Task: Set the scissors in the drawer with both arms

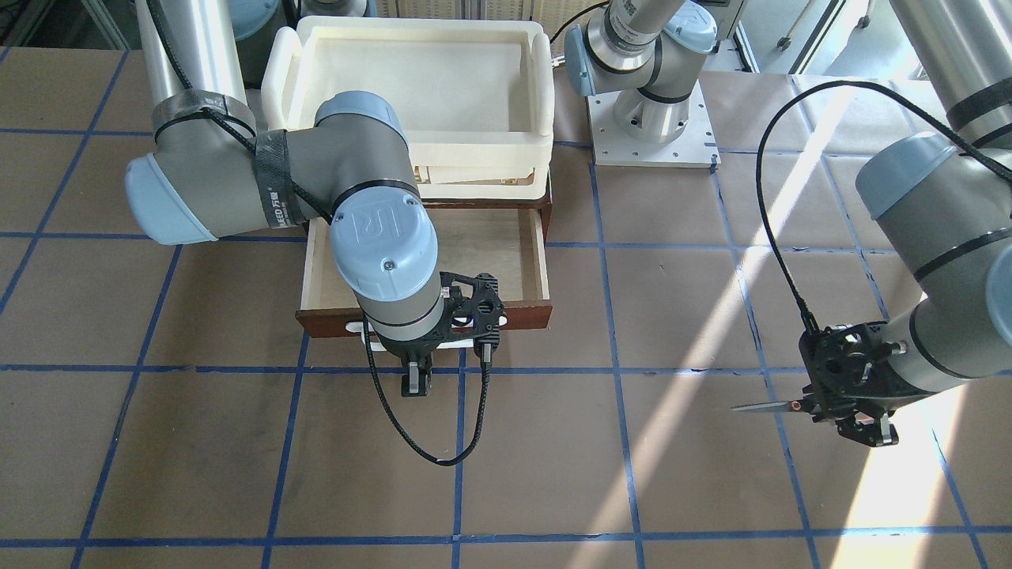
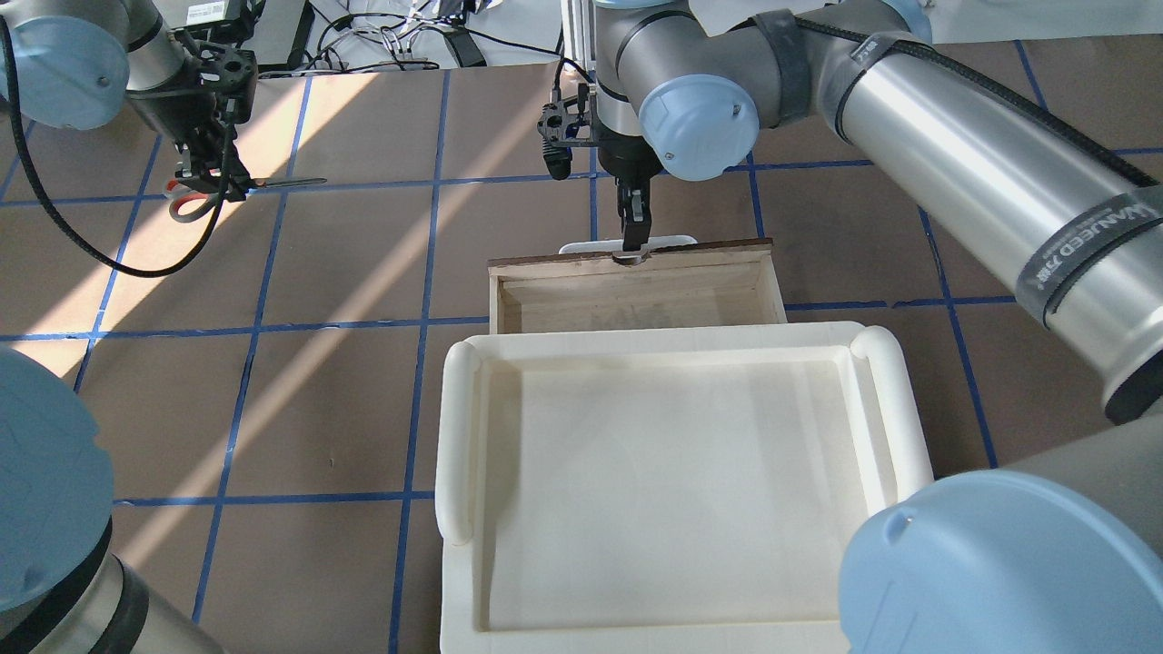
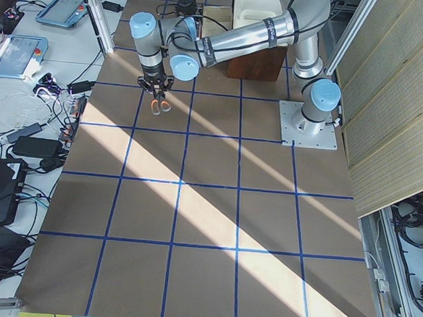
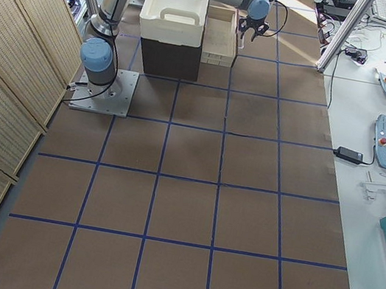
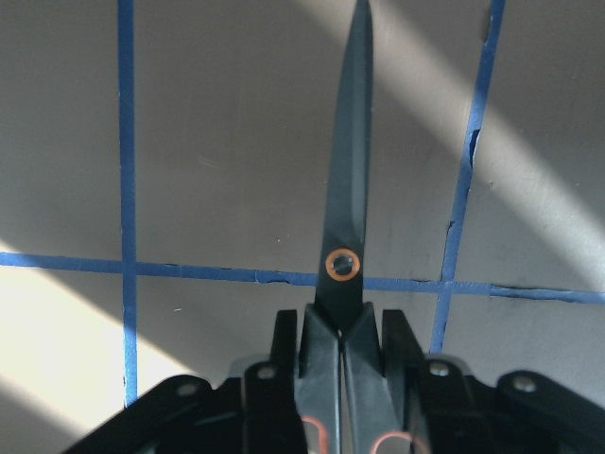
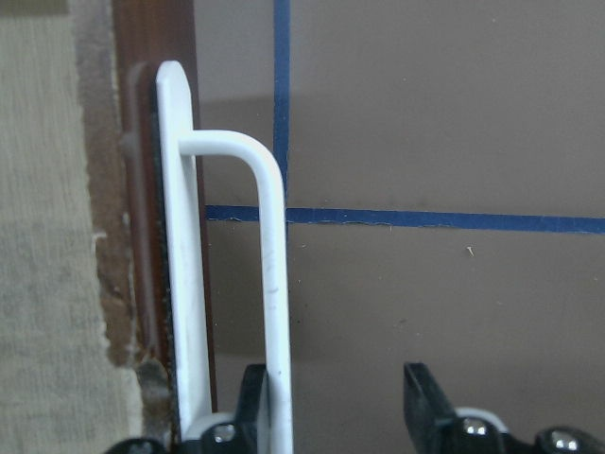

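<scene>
Left claw (image 2: 211, 173) clamps the scissors (image 5: 345, 236) at the handles, blades level above the worktop (image 1: 672, 474), well apart from the open drawer (image 1: 522, 316). Right claw (image 6: 336, 397) stands wide at the drawer handle (image 6: 269, 284). The scissors are likely light, rigid and slippery, so grip at the handles.

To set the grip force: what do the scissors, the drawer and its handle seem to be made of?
The scissors: dark metal blades with a dull sheen; the orange and grey loops are likely plastic. The drawer: wood, front stained reddish-brown, inside pale bare plywood with visible grain. The drawer handle: smooth white bar, plastic or painted metal, I cannot tell which.
</scene>
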